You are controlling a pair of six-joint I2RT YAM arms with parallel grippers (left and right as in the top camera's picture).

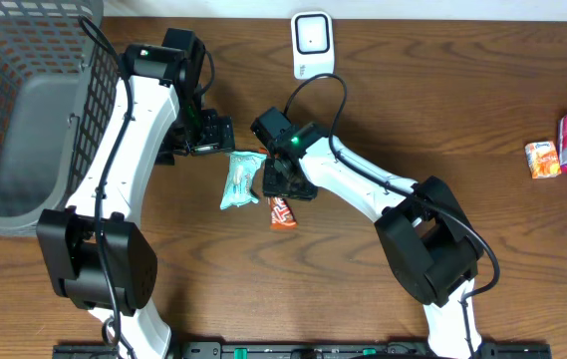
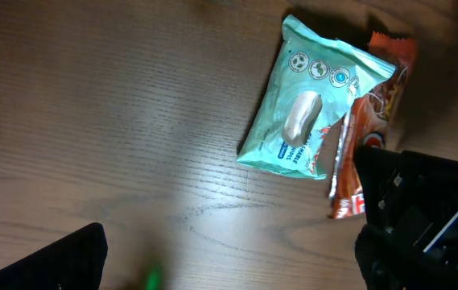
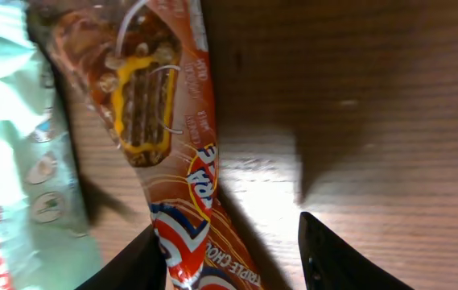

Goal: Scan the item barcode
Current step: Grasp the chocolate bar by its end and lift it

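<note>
Wood-grain table (image 1: 462, 100) carries the chocolate bar (image 3: 144, 105) midway between its near and far edges, so centre your right end effector (image 3: 227, 242), unclenched astride it, before squeezing; the left end effector (image 1: 218, 135) hangs released.

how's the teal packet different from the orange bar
The teal packet is a wide pouch; the orange bar is narrow and long. The bar lies inside the open right gripper; the packet lies outside it. Both lie flat, edges meeting.
</note>
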